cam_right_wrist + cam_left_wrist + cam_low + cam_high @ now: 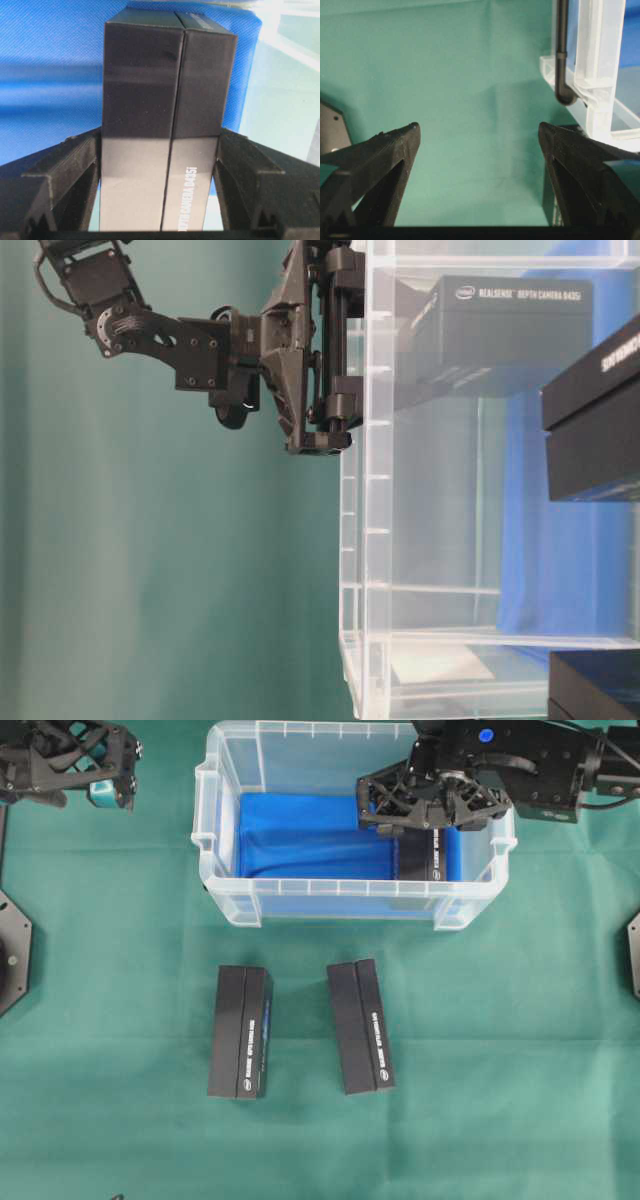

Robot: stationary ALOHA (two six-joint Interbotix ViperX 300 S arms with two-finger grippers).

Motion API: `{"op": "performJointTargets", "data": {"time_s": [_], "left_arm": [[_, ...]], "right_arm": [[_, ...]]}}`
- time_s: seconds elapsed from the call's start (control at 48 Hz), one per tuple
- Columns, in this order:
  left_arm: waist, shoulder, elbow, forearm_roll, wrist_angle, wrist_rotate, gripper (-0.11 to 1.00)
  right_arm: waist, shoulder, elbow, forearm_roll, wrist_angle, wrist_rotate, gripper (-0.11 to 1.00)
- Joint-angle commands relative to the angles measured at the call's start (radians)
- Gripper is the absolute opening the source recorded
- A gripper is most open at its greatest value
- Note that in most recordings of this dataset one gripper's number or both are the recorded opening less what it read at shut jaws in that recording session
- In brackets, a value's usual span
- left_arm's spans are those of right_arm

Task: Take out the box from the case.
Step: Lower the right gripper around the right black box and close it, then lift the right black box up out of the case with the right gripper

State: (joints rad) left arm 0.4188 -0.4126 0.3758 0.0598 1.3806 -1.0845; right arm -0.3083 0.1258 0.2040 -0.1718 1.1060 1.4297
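The right gripper (pixel 425 812) reaches into the case (pixel 225 880) and clamps a black box (pixel 165 125) between its jaws at the tub's right end, above the blue cloth (pixel 300 840) lining the bottom. The left gripper (pixel 479 150) hangs spread wide and empty over the green bench (pixel 500 1070), just outside the case's left wall.

The box is a smooth, sharp-edged cardboard carton with a slightly glossy sleeve — slick faces that offer the hard plastic fingers little bite. The likely hazard is slippage on the lift: the jaws appear to hold only one end, so the long carton could pivot and drop back onto the cloth. A tilted box might also catch the rigid, rimmed lip of the translucent tub and drag the light case along — nothing seems to brace it.

Two matching boxes (pixel 240 1030) (pixel 360 1025) lie side by side on the bench in front of the case, well apart from it.
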Motion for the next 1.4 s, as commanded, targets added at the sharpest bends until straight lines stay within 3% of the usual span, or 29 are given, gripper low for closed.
{"op": "performJointTargets", "data": {"time_s": [0.0,0.479,0.938,1.376], "left_arm": [[0.003,-0.014,-0.012,0.002,-0.003,0.000,0.97],[0.003,-0.012,-0.014,0.002,-0.003,0.026,0.97],[0.003,-0.008,-0.018,0.002,-0.003,0.031,0.97],[0.003,-0.008,-0.018,0.002,-0.003,0.023,0.97]], "right_arm": [[0.005,-0.020,-0.032,-0.002,0.015,0.002,0.65],[0.006,-0.077,-0.121,-0.009,0.138,-0.005,0.65],[0.011,-0.135,-0.290,-0.041,0.360,-0.032,0.65],[0.018,-0.137,-0.413,-0.041,0.480,-0.071,0.65]]}}
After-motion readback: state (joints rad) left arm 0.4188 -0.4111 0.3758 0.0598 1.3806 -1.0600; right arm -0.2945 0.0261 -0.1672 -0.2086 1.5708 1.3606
